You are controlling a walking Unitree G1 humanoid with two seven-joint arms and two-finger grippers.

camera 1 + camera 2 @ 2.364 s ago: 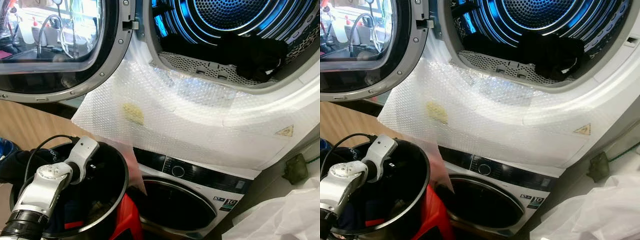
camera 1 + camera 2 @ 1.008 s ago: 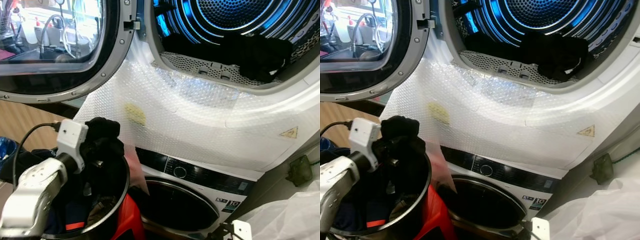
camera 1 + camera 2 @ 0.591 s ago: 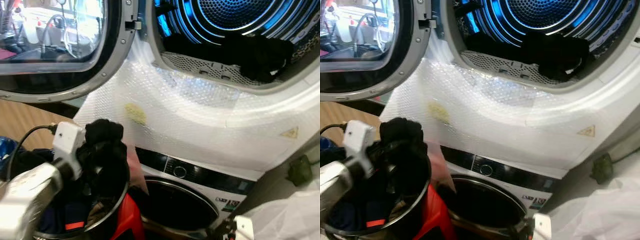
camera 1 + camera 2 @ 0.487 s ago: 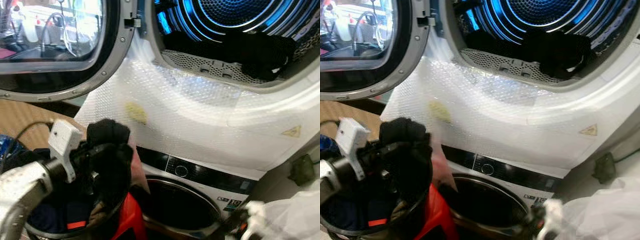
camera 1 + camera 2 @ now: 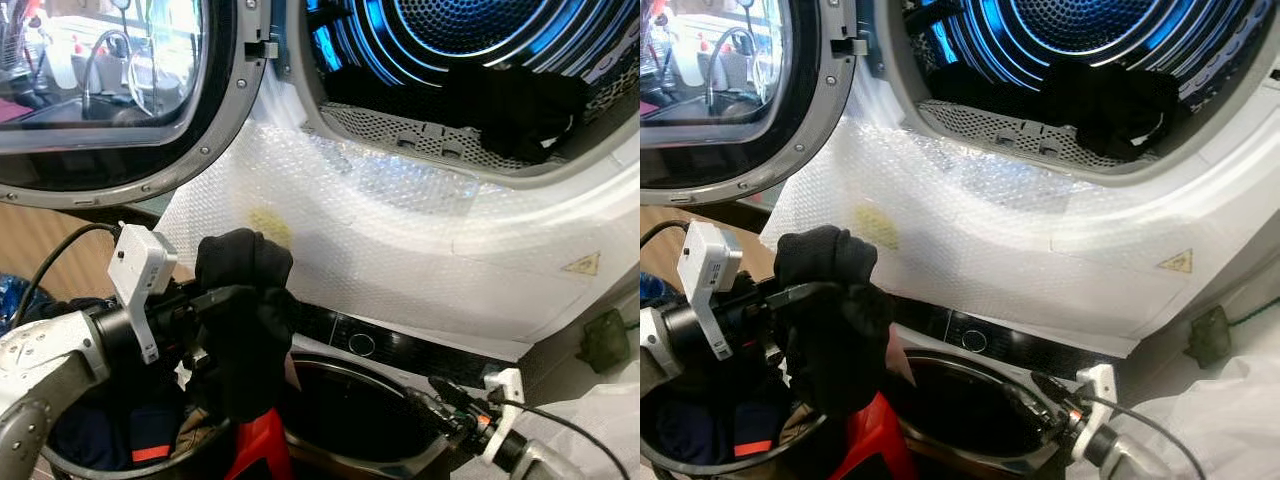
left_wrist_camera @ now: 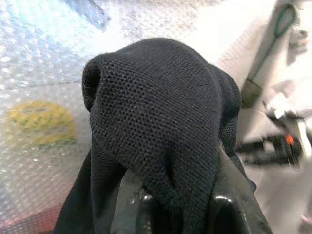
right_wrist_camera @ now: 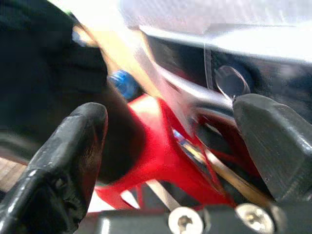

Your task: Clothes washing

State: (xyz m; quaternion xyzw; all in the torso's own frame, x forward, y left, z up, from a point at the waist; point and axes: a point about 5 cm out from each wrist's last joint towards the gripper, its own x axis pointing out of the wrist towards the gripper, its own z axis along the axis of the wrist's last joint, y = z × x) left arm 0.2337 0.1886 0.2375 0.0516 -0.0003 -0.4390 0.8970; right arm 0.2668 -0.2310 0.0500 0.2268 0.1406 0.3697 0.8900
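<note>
A black garment (image 5: 243, 320) is held pinched in the left claw (image 5: 215, 300), lifted just above the rim of the dark laundry bucket (image 5: 120, 455) at the lower left, with its bulk draped over the fingers, as the left wrist view confirms at close range. More clothes, dark blue and with a patch of orange, are seen left inside the bucket, so the unloading is judged to be only partly done. The upper drum (image 5: 470, 40), lit blue, stands with its door (image 5: 110, 90) swung wide to the left, and a heap of dark clothes (image 5: 520, 105) is already lying at its front edge; several pieces are thus taken to have been loaded. The held garment is well below the drum opening and not yet carried up to it. The right claw (image 5: 440, 395) is held with its fingers spread and empty, low in front of the lower machine (image 5: 400, 350). Closing the door and starting the machine are judged to be outstanding.
</note>
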